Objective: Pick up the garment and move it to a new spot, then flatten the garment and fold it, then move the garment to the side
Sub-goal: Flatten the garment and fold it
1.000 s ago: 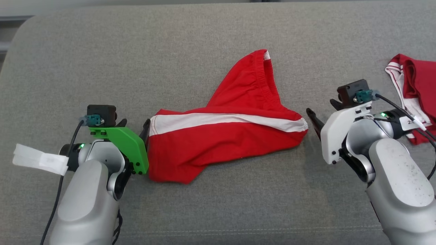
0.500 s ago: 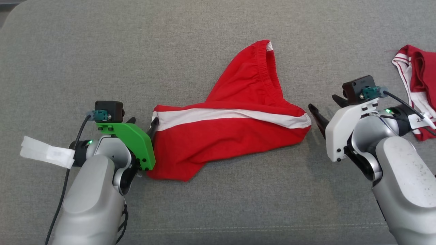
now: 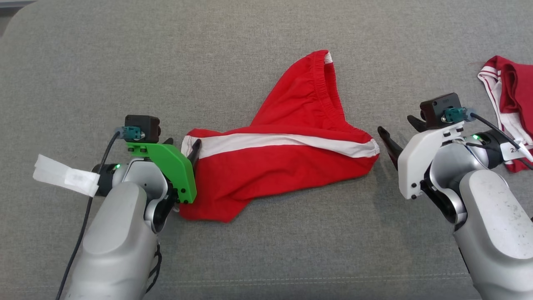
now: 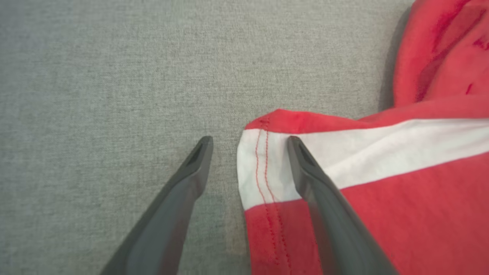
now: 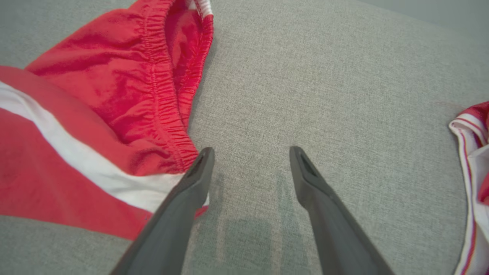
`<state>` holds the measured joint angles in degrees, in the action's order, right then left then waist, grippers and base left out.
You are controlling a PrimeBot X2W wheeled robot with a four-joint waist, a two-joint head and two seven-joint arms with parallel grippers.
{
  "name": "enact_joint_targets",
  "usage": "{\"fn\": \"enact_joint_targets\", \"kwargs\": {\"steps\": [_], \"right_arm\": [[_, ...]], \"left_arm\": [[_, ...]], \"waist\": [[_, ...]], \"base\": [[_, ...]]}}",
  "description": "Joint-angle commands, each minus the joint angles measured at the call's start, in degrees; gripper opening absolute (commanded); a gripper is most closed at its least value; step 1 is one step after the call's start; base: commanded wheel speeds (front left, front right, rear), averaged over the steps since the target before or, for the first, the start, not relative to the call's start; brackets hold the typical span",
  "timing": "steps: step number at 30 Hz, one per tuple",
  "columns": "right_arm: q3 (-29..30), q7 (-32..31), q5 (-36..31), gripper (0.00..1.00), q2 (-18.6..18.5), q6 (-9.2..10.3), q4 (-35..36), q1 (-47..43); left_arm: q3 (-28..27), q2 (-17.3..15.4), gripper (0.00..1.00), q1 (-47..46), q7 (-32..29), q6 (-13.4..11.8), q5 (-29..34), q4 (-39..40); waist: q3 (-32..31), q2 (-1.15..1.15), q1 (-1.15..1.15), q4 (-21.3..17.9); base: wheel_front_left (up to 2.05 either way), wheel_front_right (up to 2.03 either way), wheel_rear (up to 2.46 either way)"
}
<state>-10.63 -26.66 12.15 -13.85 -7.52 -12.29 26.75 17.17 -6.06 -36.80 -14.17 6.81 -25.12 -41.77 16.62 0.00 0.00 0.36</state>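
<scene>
The garment [image 3: 283,166] is a pair of red shorts with a white side stripe, lying crumpled across the middle of a grey cushion. My left gripper [image 3: 182,143] is open at its left end. In the left wrist view the left gripper [image 4: 248,141] straddles the stitched white hem [image 4: 263,172], one finger over the cloth and the other over bare cushion. My right gripper [image 3: 394,125] is open just off the garment's right end. In the right wrist view the right gripper [image 5: 250,151] has its left finger beside the elastic waistband [image 5: 164,95], with grey cushion between the fingers.
A second red and white garment [image 3: 510,96] lies bunched at the far right, close behind my right wrist, and its edge [image 5: 471,160] is also visible in the right wrist view. The grey cushion [image 3: 250,50] stretches wide around both; a seam runs along its front edge.
The left gripper has slid right, so one finger now lies over the garment's left hem. The right gripper has hardly moved. The head camera shifted slightly.
</scene>
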Motion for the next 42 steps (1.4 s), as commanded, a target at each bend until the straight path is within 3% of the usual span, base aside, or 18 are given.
{"fn": "enact_joint_targets", "kwargs": {"steps": [1, 7, 8, 10, 11, 12, 28, 35, 37, 38, 40, 41, 42], "right_arm": [[0.2, -0.4, 0.3, 1.00, -0.3, 0.07, 0.4, -0.9], [-0.2, -0.9, -0.3, 1.00, -0.2, 0.07, 1.4, -1.6], [-0.5, -1.0, -0.2, 1.00, 0.0, 0.07, 1.5, -1.7], [-1.2, -1.3, 0.4, 1.00, 0.3, 0.07, 1.6, -1.7], [-1.6, -1.7, 0.7, 1.00, 0.2, 0.07, 1.5, -1.8], [-1.8, -1.8, 1.0, 1.00, 0.1, 0.07, 1.5, -1.9], [-2.1, -2.9, 3.8, 1.00, 2.4, 0.06, 4.3, -4.7], [-4.0, -3.9, 4.4, 1.00, 2.6, 0.06, 1.6, -4.5], [-4.4, -4.0, 4.6, 0.75, 2.9, 0.06, 0.8, -4.0], [-4.5, -4.3, 4.8, 0.49, 3.0, 0.06, 0.3, -3.9], [-4.8, -4.3, 4.8, 0.28, 3.0, 0.06, -0.2, -3.6], [-4.8, -4.2, 4.8, 0.07, 3.1, 0.06, -0.4, -3.6], [-4.9, -4.1, 4.8, 0.00, 3.0, 0.07, -0.6, -3.6]], "left_arm": [[0.3, 0.1, 1.00, 1.0, -0.5, 0.2, -0.4, -0.4], [0.8, -0.5, 1.00, 1.1, -0.6, -0.8, -0.1, -1.5], [0.8, -0.6, 0.95, 1.0, -0.4, -0.9, -0.1, -1.7], [0.8, -0.7, 0.35, 0.7, -0.6, -1.5, 0.0, -2.2], [0.8, -0.8, 0.12, 0.6, -0.4, -1.8, 0.1, -2.3], [0.7, -0.7, 0.00, 0.5, -0.4, -2.0, -0.2, -2.6], [1.4, -0.4, 0.00, 1.2, 0.8, -2.0, -1.2, -4.5], [1.6, 0.0, 0.00, 0.6, 1.3, -2.4, -1.7, -5.1], [1.8, 0.1, 0.00, 0.3, 1.5, -2.3, -1.7, -5.2], [1.9, 0.1, 0.00, 0.3, 1.6, -2.3, -1.8, -5.3], [2.0, 0.2, 0.00, 0.2, 1.7, -2.3, -1.9, -5.4], [2.1, 0.2, 0.00, 0.1, 1.9, -2.2, -2.0, -5.5], [2.1, 0.2, 0.00, 0.1, 2.2, -2.2, -2.0, -5.5]], "waist": [[0.2, 0.00, 0.00, -0.2], [0.9, 0.00, 0.00, -0.7], [1.0, 0.00, 0.00, -0.8], [1.3, 0.00, 0.00, -0.9], [1.5, 0.00, 0.00, -0.8], [1.6, 0.00, 0.00, -0.8], [1.4, 0.00, 0.00, -0.6], [1.8, 0.00, 0.00, 0.0], [2.0, 0.00, 0.00, 0.3], [2.0, 0.00, 0.00, 0.4], [2.1, 0.00, 0.00, 0.6], [2.1, 0.00, 0.00, 0.7], [2.0, 0.00, 0.00, 0.7]], "base": [[0.00, 0.00, 0.00], [0.00, 0.00, 0.00], [0.00, 0.00, 0.00], [0.00, 0.00, 0.00], [0.00, 0.00, 0.00], [0.00, 0.00, 0.00], [0.00, 0.00, 0.00], [0.00, 0.00, 0.00], [0.00, 0.00, 0.00], [0.00, 0.00, 0.00], [0.00, 0.00, 0.00], [0.00, 0.00, 0.00], [0.00, 0.00, 0.00]]}}
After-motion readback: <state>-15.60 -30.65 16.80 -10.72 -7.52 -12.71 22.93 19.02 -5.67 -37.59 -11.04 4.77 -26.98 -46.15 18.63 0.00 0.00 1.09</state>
